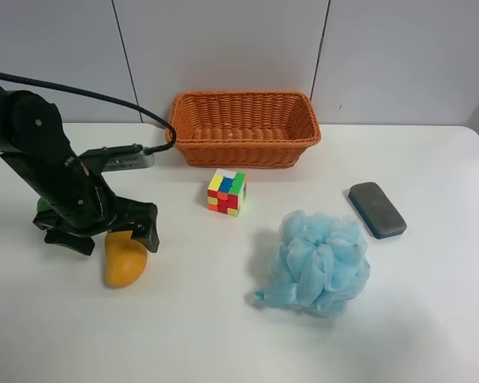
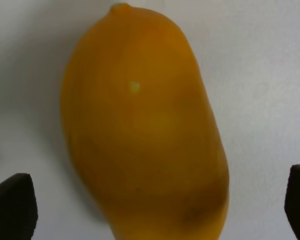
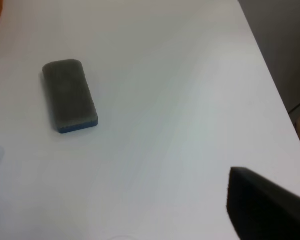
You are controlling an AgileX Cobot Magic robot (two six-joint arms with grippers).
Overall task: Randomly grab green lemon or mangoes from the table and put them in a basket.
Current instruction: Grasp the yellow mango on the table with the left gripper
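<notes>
The yellow-orange mango [image 1: 125, 259] lies on the white table [image 1: 223, 335] at the exterior high view's left. My left gripper [image 1: 112, 239] hangs just over it, open. In the left wrist view the mango [image 2: 140, 130] fills the picture, with one dark fingertip [image 2: 12, 205] on each side and apart from it. A sliver of the green lemon [image 1: 44, 205] shows behind the left arm. The orange-brown wicker basket [image 1: 239, 152] stands at the back and holds nothing. Of my right gripper only one dark finger [image 3: 260, 205] shows.
A colourful puzzle cube [image 1: 227, 192] stands in front of the basket. A light blue bath pouf [image 1: 315, 262] lies right of centre. A grey block with a blue base [image 1: 376, 209] lies at the right and also shows in the right wrist view [image 3: 70, 95].
</notes>
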